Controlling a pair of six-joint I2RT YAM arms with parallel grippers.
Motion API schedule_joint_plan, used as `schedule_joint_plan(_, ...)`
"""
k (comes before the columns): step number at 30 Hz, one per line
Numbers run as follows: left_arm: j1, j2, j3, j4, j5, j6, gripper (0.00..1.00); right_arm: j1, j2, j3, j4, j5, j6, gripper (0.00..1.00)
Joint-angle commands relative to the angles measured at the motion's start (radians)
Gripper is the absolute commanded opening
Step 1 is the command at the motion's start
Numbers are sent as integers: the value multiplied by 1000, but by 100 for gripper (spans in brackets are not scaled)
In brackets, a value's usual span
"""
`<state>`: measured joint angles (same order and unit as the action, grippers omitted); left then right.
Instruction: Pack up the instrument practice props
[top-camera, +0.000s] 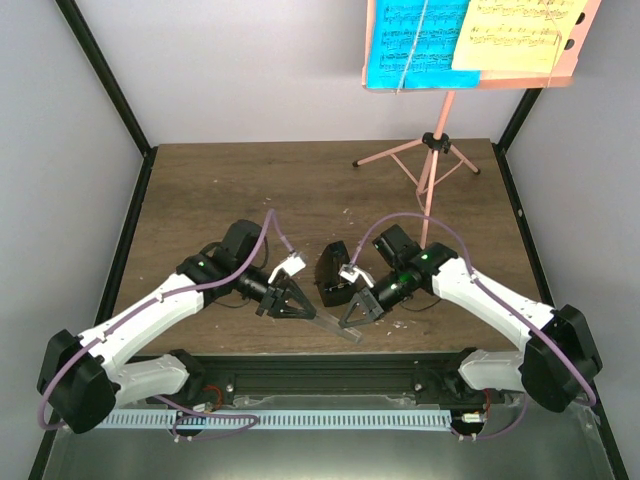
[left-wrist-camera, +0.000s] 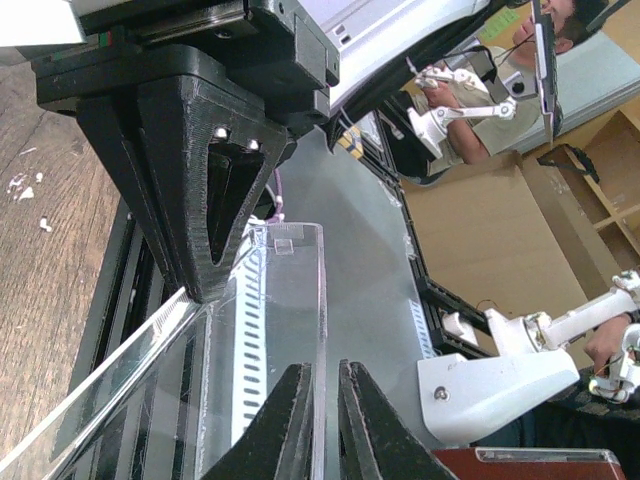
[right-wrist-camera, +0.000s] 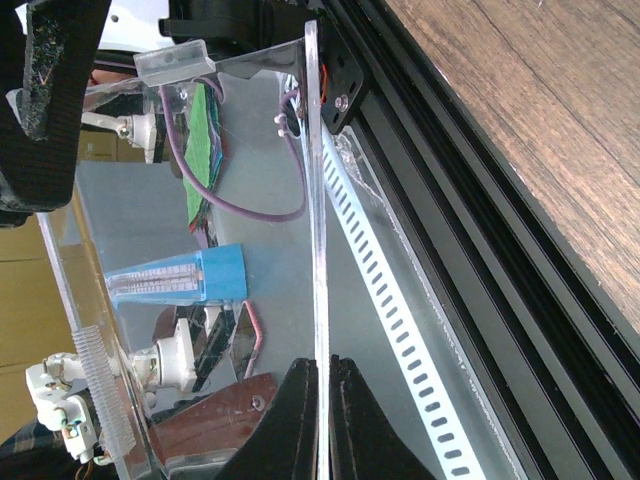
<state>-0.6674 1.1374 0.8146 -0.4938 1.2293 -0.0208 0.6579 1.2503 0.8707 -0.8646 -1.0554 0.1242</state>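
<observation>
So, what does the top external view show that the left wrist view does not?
Only top external: the pink music stand, its cyan page and yellow page, the black metronome. Only left wrist: brown cardboard beyond the table. Both: the left pincer and right pincer gripping the clear panel.

FREE: bare table (top-camera: 220, 185) left of music stand (top-camera: 432, 141), wide passage | BLOCKED: stand's spread legs, far right | BLOCKED nearer than stand: metronome (top-camera: 330, 270), clear panel (top-camera: 335, 326), left arm (top-camera: 150, 310) and right arm (top-camera: 490, 295) crowding front centre
</observation>
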Motion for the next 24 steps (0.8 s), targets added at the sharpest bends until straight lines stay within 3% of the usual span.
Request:
schedule_joint_plan(1,-9,-23,-12,17,47,14,8,-5,9,48,-1,-8,-4,1)
schedule_joint_plan(5,-8,-28,-14,20,53,11,0,-10,7,48,3,-14,-1,1)
schedule_joint_plan(10,-11,-31,-13,23,58,5,0,-18,1,56,12,-12,3,1)
schedule_joint_plan(11,-10,-33,-11,20,56,6,0,-21,-4,59,20,-8,9,5)
schedule_joint_plan(14,-9,-42,-4,21,49,-5,0,-30,-43,53,76,-2,50,45)
schedule_joint_plan(15,-9,-45,-3,28,46,-18,0,-34,-65,48,100,7,68,67)
schedule_joint_plan(16,-10,-52,-4,41,37,-36,0,-43,-87,43,126,21,97,81)
schedule_joint_plan(17,-11,-70,-29,136,24,-136,0,-70,-132,42,165,52,128,94)
schedule_joint_plan(21,-10,-142,-117,498,-56,-430,0,-139,-238,47,304,124,250,100)
schedule_joint_plan(24,-10,-183,-141,671,-181,-564,0,-147,-342,33,457,254,343,100)
